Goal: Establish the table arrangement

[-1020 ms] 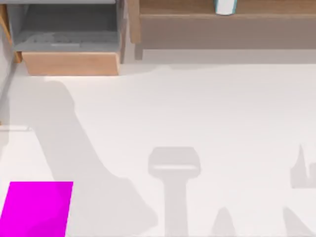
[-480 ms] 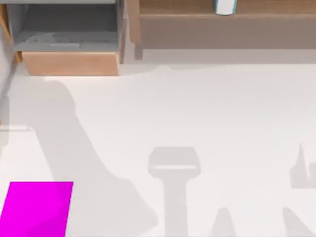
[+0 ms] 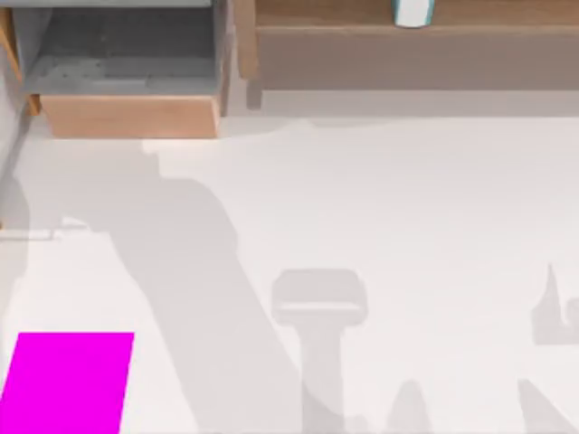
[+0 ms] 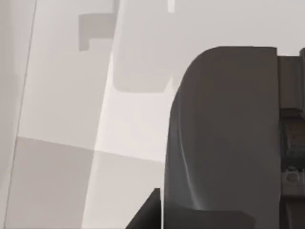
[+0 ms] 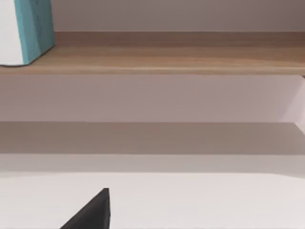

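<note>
Across top view: table (image 3: 407, 199) broad, plain white, matte, shadow-streaked; gripper states cannot tell.

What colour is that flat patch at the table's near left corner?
Bright magenta: the flat patch shows best in the top view.

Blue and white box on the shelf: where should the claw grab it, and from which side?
Probably by its two flat upright sides, a bit above the bottom. The box stands straight up near the front edge of the wooden shelf, and the back looks closed off, so come in level from the table side.
</note>
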